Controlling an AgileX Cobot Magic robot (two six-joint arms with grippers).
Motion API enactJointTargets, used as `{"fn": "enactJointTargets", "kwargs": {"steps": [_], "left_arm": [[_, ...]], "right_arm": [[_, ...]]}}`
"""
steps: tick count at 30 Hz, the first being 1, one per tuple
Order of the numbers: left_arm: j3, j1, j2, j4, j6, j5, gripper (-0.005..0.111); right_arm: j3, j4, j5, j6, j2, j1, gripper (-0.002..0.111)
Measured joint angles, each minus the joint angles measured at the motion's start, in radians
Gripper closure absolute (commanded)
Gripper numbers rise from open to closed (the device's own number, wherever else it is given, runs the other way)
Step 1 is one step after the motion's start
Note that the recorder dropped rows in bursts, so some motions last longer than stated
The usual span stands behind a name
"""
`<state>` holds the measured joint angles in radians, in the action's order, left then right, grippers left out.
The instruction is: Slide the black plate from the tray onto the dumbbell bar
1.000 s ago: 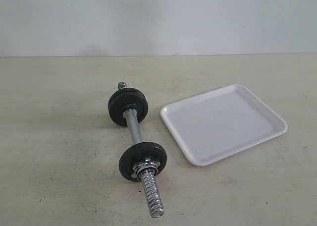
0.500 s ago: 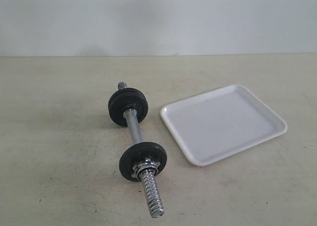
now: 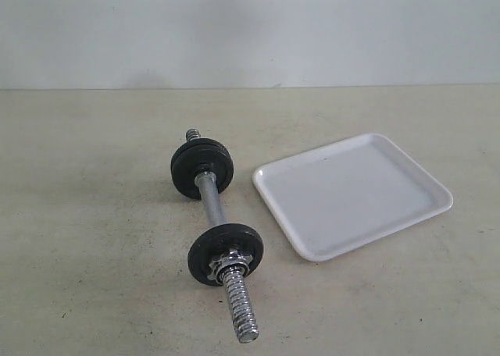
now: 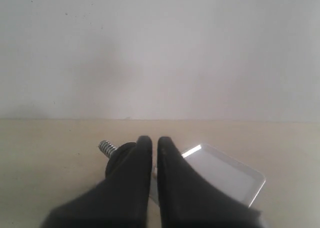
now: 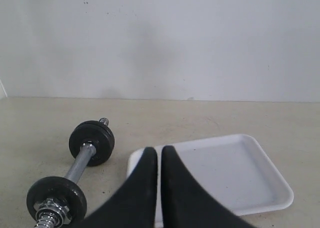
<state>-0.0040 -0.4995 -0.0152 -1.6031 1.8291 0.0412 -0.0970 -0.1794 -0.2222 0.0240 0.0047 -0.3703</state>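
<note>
- Left gripper (image 4: 155, 140): fingers together, only a thin slit between them, nothing held. Right gripper (image 5: 160, 150): same, pressed together and empty. Neither arm shows in the exterior view, so both look to be parked clear of the work.
- Tray (image 3: 351, 192): bare, no disc on it. The black plate (image 3: 225, 250) I'd read as the one on the near end of the dumbbell bar (image 3: 211, 196), with a chrome nut (image 3: 230, 264) just outside it. So the task looks done.
- Far discs (image 3: 201, 167): thick, probably two stacked, can't confirm. Can't see a nut outboard of them, only the threaded stub.
- Risk 1: if the far end has no collar, any tilt or lift of the bar lets those discs slide off.
- Risk 2: the bar rests on round discs on the table (image 3: 94, 254), so a nudge from a descending arm would roll it, likely into the tray.
- Risk 3: a re-grasp with the fingers together would shove, not grip. Spread them first.
</note>
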Motion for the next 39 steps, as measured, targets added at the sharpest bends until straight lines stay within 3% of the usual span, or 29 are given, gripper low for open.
{"fn": "enactJointTargets", "kwargs": {"steps": [6,21,39], "left_arm": [[0.0,0.0,0.0,0.059,0.026,0.0,0.102],[0.0,0.0,0.0,0.062,0.027,-0.109,0.102],[0.0,0.0,0.0,0.062,0.027,-0.132,0.102]], "right_arm": [[0.0,0.002,-0.004,0.0,0.0,0.0,0.109],[0.0,-0.006,0.039,-0.087,0.0,0.0,0.109],[0.0,-0.006,0.055,-0.089,0.0,0.0,0.109]]}}
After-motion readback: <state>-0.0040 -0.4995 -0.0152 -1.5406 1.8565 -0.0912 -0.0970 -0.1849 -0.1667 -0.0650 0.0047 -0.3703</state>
